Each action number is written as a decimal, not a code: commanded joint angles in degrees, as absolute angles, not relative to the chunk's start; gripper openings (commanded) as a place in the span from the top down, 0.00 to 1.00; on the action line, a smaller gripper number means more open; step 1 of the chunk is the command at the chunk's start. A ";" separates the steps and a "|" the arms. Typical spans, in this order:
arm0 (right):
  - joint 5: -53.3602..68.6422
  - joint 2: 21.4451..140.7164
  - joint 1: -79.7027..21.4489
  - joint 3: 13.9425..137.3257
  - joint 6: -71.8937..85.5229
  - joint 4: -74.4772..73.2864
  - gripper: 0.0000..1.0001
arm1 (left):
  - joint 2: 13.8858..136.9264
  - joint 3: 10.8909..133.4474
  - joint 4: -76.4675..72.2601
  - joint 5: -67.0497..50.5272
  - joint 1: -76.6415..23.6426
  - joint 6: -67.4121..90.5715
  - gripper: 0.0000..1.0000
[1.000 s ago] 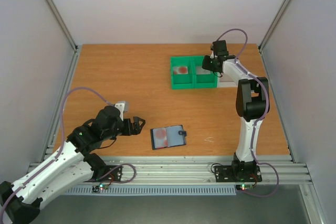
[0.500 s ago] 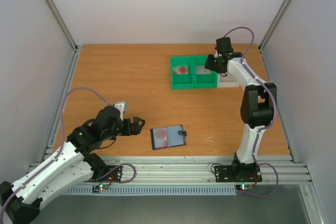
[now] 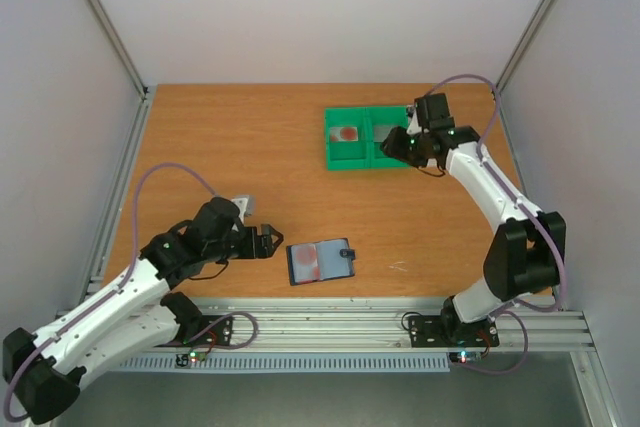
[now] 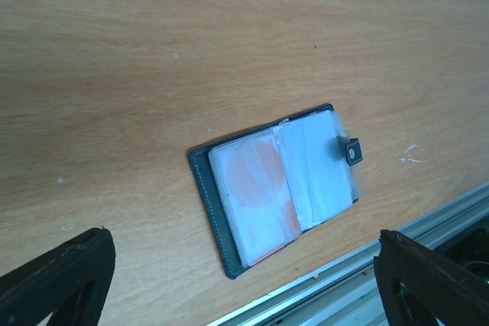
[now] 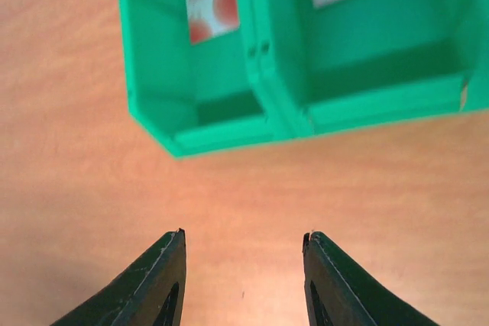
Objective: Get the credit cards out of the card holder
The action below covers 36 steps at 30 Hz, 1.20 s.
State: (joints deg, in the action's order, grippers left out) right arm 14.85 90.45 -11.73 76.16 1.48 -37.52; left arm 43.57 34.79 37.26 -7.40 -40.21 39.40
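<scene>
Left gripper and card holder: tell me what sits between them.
Nothing: only bare table lies between the left gripper and the card holder, clearest in the top view.

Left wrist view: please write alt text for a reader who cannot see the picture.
A dark navy card holder lies open on the wooden table, with a red-and-white credit card behind its clear left pocket. The open left gripper hovers above it, its dark fingers in the bottom corners.
</scene>
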 commanded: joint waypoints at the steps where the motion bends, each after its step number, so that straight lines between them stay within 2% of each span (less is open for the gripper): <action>1: 18.54 84.59 -15.00 69.25 3.65 -38.94 0.57 | 46.29 33.40 31.35 -10.54 -40.23 41.16 0.08; 16: 17.89 68.95 -34.23 44.88 13.19 -31.72 0.56 | 54.72 27.63 20.70 -14.22 -40.25 45.32 0.25; 26: 10.48 69.57 -47.42 37.89 19.31 -26.25 0.51 | 62.39 25.30 11.85 -16.40 -40.25 47.90 0.37; 36: 6.84 75.77 -51.99 36.97 21.16 -21.08 0.50 | 64.16 24.35 9.70 -17.08 -40.26 48.02 0.44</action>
State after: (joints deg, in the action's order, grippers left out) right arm 9.17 73.34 -50.87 37.39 19.42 -25.08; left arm 63.70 25.17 13.23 -16.80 -40.21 48.01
